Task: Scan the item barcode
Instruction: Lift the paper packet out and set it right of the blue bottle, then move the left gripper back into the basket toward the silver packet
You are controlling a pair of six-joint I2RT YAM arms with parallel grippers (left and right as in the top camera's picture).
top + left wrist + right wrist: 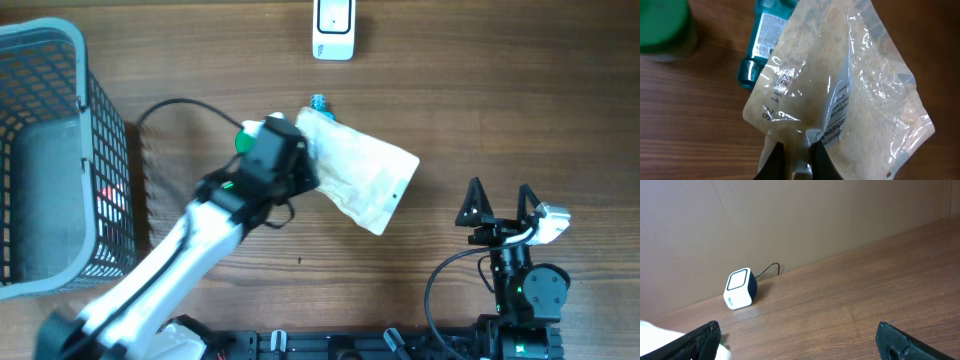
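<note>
Overhead: pinching the crinkly clear pouch [365,180] at centre frame in the left gripper [300,168], well below the boxy white scanner [333,30] at top; resting the right gripper [498,195] at lower right, spread and empty.
Left wrist: clamping only a slick edge at frame bottom, possibly risking slippage, or glare hiding the barcode.
Right wrist: facing the scanner at left.

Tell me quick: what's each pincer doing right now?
Left pincer: closed, holding the clear pouch.
Right pincer: open, holding nothing.
</note>
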